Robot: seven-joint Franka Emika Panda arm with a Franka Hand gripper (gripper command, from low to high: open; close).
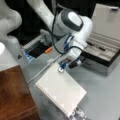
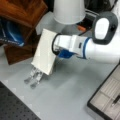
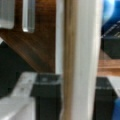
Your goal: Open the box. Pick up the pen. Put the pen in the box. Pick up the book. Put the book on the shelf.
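You see the book (image 1: pixel 61 90) held by one edge in the plainly visible gripper (image 1: pixel 76 115); beside the book, the shelf (image 1: pixel 15 95) is cut off by the frame edge.

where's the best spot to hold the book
By a thin edge, pads flat on both covers, as the gripper holds it now. The book is broad and flat, too wide to span across, so only its thickness fits the jaws; come edge-on.

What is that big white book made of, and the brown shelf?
The book, clamped in the end effector, looks like paper or card: matte cream cover with fine dots, though plastic is possible. The shelf looks like varnished wood: reddish-brown, faintly glossy, with grain streaks.
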